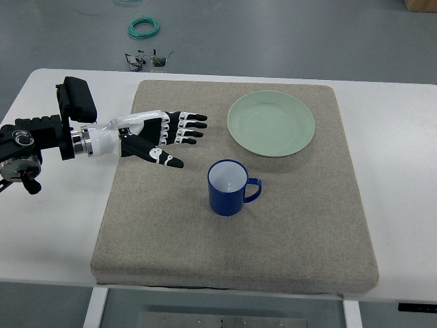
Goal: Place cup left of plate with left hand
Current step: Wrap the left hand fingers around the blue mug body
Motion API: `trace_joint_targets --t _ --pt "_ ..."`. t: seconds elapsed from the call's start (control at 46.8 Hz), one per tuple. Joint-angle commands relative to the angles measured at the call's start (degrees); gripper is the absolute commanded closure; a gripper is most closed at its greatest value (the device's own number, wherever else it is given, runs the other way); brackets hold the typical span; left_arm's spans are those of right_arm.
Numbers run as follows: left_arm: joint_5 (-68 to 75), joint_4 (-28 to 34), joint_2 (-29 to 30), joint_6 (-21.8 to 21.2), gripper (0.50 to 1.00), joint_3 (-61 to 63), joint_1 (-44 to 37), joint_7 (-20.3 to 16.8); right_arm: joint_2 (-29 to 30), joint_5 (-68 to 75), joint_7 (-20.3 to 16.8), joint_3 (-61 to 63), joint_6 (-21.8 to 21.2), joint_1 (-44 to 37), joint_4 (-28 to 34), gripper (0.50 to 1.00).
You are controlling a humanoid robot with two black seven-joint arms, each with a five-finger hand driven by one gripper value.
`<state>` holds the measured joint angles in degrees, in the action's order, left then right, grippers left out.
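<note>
Top view of a white table (410,171) carrying a grey felt mat (239,253) that covers most of its middle. The left hand (153,137) enters from the left edge and lies over the mat's upper left corner, fingers (191,126) spread and extended toward the right, thumb angled down toward the cup, holding nothing. The blue cup (229,188) stands upright near the mat's centre, white inside, handle pointing right; it is apart from the hand, below and to the right of the fingertips. The pale green plate (271,124) rests on the mat's upper right part, just above and right of the cup, not touching it. Bare mat lies open between the fingertips and the plate's left rim, and across the part of the mat below the cup. Beyond the table's far edge, a green cable coil (143,28) lies on the floor.
</note>
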<state>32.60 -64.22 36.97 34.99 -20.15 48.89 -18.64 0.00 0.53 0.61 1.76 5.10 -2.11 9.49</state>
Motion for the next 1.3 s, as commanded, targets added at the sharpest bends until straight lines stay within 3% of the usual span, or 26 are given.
trace_joint_targets --t 0.0,1.281 --pt "0.45 -1.08 -0.06 0.01 0.506 0.2 -0.63 0.0 0.0 0.0 0.0 0.0 0.0 0.0 0.0 0.566" --pt "5.46 3.22 -9.81 0.01 0.506 0.2 -4.06 0.09 0.0 0.0 0.0 0.0 0.0 0.0 0.0 0.566"
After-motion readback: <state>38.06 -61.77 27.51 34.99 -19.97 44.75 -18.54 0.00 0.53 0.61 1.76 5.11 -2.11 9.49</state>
